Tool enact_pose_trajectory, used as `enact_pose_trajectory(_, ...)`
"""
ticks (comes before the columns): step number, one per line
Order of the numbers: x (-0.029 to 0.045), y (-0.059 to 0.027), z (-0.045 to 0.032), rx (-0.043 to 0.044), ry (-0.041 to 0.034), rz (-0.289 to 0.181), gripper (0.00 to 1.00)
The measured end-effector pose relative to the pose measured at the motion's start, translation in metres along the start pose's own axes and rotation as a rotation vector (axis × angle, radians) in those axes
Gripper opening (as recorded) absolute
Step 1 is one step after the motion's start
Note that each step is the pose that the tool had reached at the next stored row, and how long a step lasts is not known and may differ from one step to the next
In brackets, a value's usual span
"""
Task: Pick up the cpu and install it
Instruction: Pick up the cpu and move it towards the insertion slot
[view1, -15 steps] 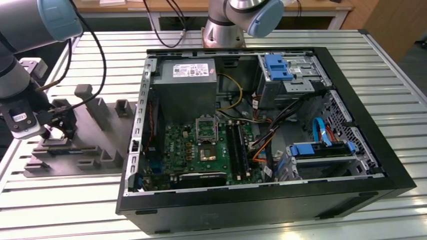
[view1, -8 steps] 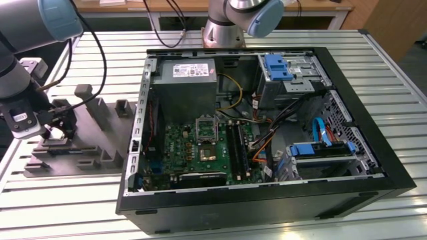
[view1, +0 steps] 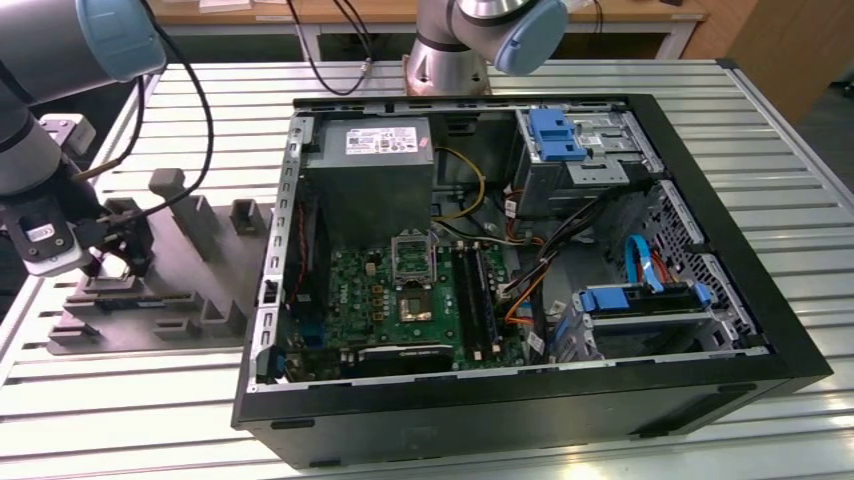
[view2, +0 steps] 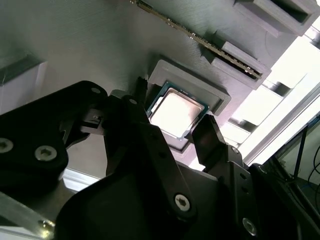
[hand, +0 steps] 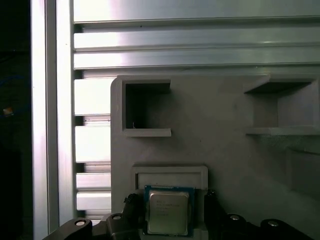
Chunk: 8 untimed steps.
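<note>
As the black two-finger gripper (view1: 115, 264) hangs low over the grey moulded holder tray (view1: 214, 290): pick-up step, nothing lifted yet.
Fingers (view2: 207, 132): part shut, straddling the chip, apparently clamped.
Chip: the cpu (view2: 176, 111), small silvery square with green rim, flat in its tray recess, exterior view's left.
Socket: dark square socket (view1: 414, 300) inside the open black computer case (view1: 534, 405), well apart.
Call: grip likely needs fingers square on opposite edges, chip level.

Even overhead light fills the exterior view; the table (view1: 787, 120) slats shine pale, while the computer case (view1: 534, 425) interior sinks dim at the frame's centre. In the second wrist view the cpu (view2: 176, 112) glares near white against the dark, silhouetted end effector (view2: 173, 105). In the first wrist view, deep shadow fills the grey holder's (hand: 225, 150) recesses.
</note>
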<state>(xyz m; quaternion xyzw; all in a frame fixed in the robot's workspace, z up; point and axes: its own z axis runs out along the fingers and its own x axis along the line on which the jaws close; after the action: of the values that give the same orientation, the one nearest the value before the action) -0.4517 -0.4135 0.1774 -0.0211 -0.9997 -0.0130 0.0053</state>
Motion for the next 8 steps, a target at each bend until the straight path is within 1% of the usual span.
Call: enact_pose_trajectory(8,0.0009,0.0005,-0.0007,0.0,-0.0001,0.0,0.63)
